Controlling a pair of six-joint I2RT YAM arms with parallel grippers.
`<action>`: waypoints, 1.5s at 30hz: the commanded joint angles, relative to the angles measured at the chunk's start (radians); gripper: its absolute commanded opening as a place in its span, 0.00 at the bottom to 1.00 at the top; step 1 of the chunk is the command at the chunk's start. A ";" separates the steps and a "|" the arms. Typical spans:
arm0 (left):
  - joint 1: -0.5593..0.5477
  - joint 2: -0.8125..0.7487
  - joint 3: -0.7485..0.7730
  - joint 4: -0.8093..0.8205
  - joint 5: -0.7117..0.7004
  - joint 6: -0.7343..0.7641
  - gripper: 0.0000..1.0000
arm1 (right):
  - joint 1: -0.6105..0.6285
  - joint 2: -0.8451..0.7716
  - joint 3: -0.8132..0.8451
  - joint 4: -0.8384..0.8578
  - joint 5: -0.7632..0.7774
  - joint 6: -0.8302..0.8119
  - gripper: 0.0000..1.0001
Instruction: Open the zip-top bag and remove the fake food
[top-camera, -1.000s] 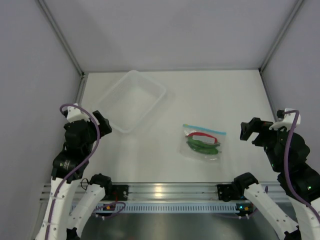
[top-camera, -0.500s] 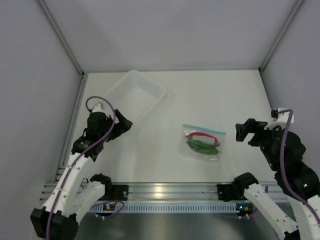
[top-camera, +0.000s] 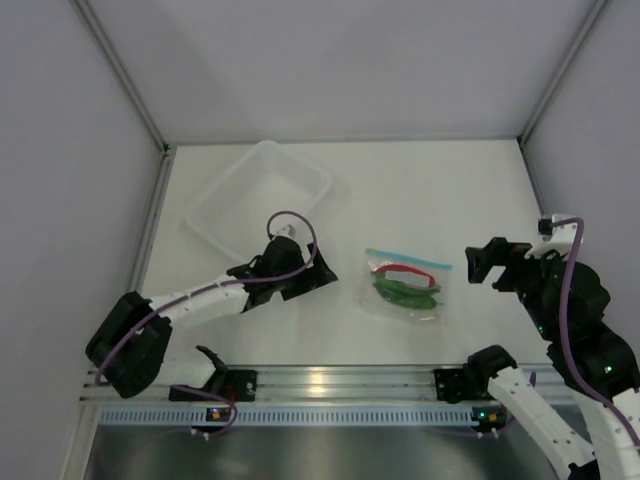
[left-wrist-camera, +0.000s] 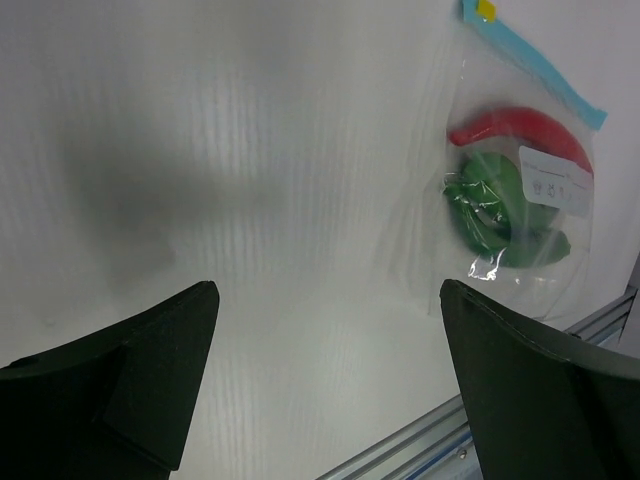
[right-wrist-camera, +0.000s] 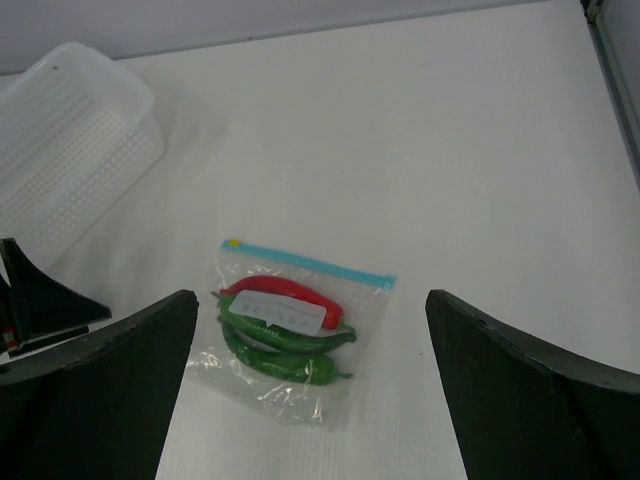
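Observation:
The zip-top bag (top-camera: 405, 285) lies flat on the table, its light blue zip strip (top-camera: 408, 258) along the far edge. It also shows in the left wrist view (left-wrist-camera: 515, 190) and the right wrist view (right-wrist-camera: 290, 335). Inside are a red chili pepper (right-wrist-camera: 285, 292) and green chili peppers (right-wrist-camera: 280, 350), partly behind a white label. My left gripper (top-camera: 322, 278) is open, low over the table just left of the bag. My right gripper (top-camera: 478, 263) is open, raised to the right of the bag. Neither touches the bag.
A white perforated basket (top-camera: 258, 200) stands at the back left, also in the right wrist view (right-wrist-camera: 70, 150). The table's metal front rail (top-camera: 320, 385) runs along the near edge. Grey walls enclose the table on three sides.
My left arm has swung from the table's left side to the middle, ending beside the bag. My right gripper has shifted slightly left and down. The bag has not moved.

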 joint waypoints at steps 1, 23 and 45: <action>-0.068 0.105 0.068 0.180 -0.028 -0.075 0.99 | 0.008 -0.004 -0.007 0.063 -0.013 0.012 0.99; -0.249 0.453 0.203 0.440 0.129 -0.070 0.38 | 0.008 -0.032 -0.026 0.075 -0.059 -0.002 0.99; -0.204 0.107 0.467 -0.135 0.551 0.858 0.00 | 0.008 -0.036 -0.165 0.158 -0.224 0.077 0.99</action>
